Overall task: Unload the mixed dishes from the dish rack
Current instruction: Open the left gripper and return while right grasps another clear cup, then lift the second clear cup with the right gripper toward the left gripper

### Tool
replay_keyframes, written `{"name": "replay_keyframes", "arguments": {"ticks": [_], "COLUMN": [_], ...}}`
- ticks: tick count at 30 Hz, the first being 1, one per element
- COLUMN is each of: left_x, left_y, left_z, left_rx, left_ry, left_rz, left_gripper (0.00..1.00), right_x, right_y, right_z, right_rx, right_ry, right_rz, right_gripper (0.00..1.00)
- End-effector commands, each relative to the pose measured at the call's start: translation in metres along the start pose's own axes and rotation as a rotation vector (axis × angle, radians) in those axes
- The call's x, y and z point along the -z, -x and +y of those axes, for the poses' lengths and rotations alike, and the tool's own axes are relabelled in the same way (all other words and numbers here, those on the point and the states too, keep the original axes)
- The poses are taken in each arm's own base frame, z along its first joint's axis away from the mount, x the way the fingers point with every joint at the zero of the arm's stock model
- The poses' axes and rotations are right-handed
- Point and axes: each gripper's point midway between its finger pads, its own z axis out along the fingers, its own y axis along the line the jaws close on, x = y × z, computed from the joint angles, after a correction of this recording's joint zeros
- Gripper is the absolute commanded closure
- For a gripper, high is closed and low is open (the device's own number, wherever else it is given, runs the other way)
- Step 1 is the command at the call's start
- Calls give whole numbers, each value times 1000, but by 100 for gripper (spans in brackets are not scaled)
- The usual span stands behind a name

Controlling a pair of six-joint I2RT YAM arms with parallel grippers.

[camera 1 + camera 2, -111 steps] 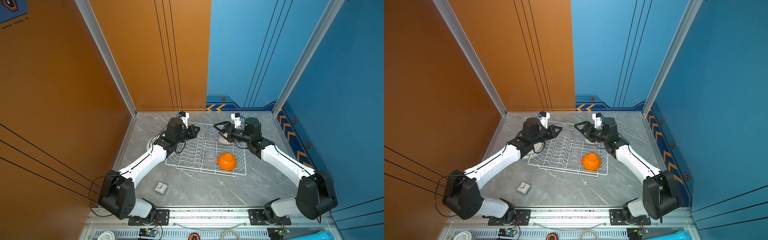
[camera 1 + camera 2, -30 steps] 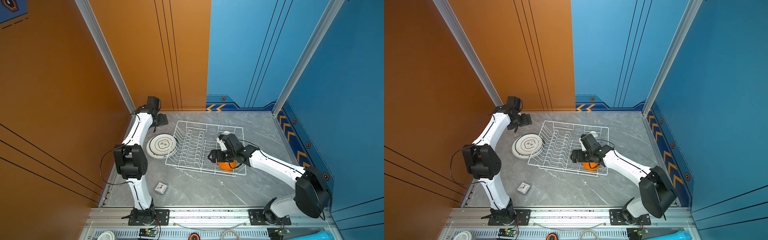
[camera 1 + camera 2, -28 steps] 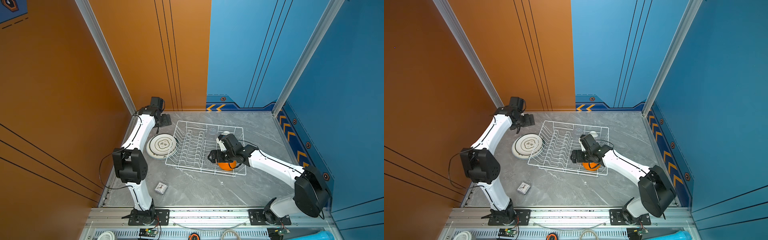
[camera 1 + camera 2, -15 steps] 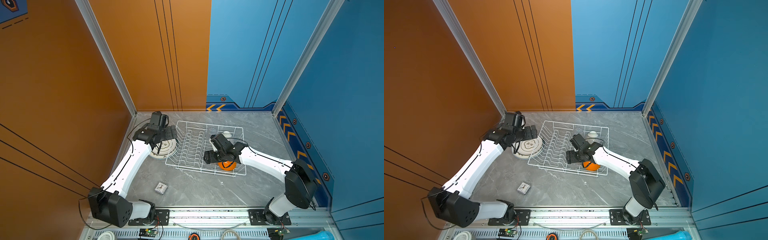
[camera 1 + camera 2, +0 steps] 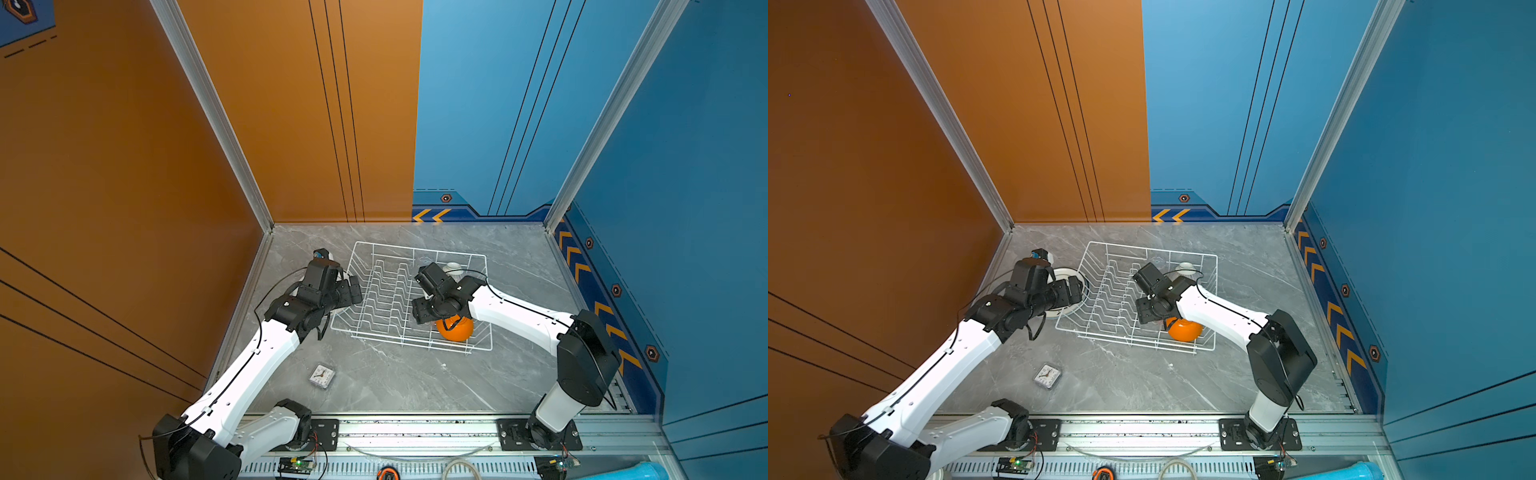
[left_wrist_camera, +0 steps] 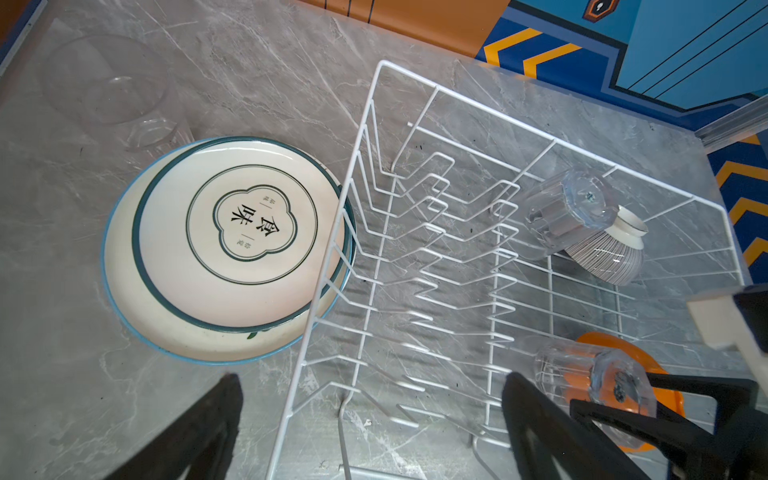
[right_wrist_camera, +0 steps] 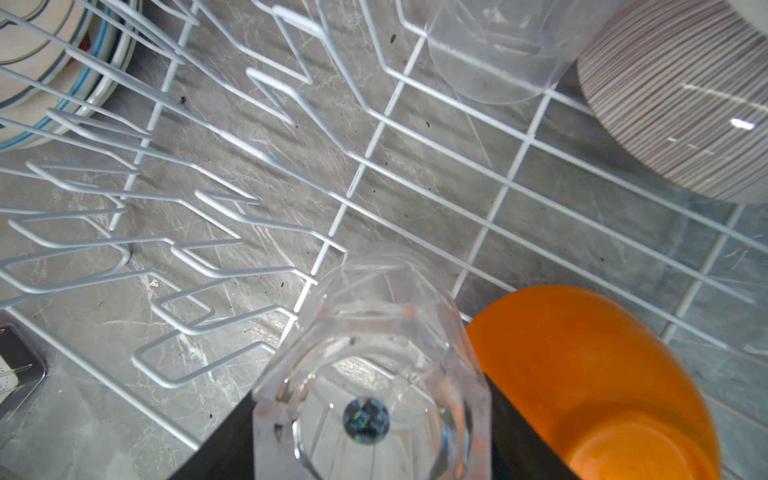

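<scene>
**Right gripper closed on a tumbler in the rack; left arm down at the rack's edge**

Within the last second the left arm had swung down from the far-left corner to the rack's left side, and the right gripper's jaws had drawn in.

The right gripper (image 5: 423, 312) sat low inside the rack, near its near-right part. Its black fingers (image 7: 224, 449) lay against both sides of the near tumbler (image 7: 365, 353), whose faceted base filled the gap between them. The glass was tilted, base up, with its mouth toward the rack floor. Just to its right lay the orange bowl (image 5: 455, 328), upside down in the near-right corner.

The left gripper (image 6: 365, 436) was spread wide and held nothing. It hung over the rack's left wall, one finger above the table and the other above the dividers.

The dish rack (image 5: 415, 249) stood in the middle of the grey marble table (image 5: 395, 382). At its far right the far tumbler (image 6: 565, 212) lay tilted against the ribbed bowl (image 6: 606, 253), which was upside down.

Outside, the upper plate (image 6: 245, 232) rested on the lower plate (image 6: 124, 291), flat on the table and hard against the rack's left wall. A third tumbler (image 6: 124, 95) stood beyond the plates, far left. The clock (image 5: 322, 376) lay near-left of the rack, apart from it.
</scene>
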Motion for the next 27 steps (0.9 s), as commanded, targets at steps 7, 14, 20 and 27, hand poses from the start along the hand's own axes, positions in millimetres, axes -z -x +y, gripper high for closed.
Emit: {"name": "replay_keyframes", "arguments": {"ticks": [7,14,20,27], "left_x": [-1,-19,-27,-36], "left_y": [6,-5,-4,-5], "left_z": [-16,-32,-47,-73], "left_rx": [43,80,98,108], "left_ry": [-92,-177,-243,-345], "left_rz": [-51,-9,6,-7], "left_gripper": [2,2,2,2], "right_x": [19,29,39,52], "right_y": [20,30,36,46], "right_z": [-1,-5,-5,-5], "right_rx": [-44,-127,-189,-246], "right_ry": [65,160,252,349], "right_rz": [-17,-32,-55,-84], "right_gripper": [44,45,45,45]}}
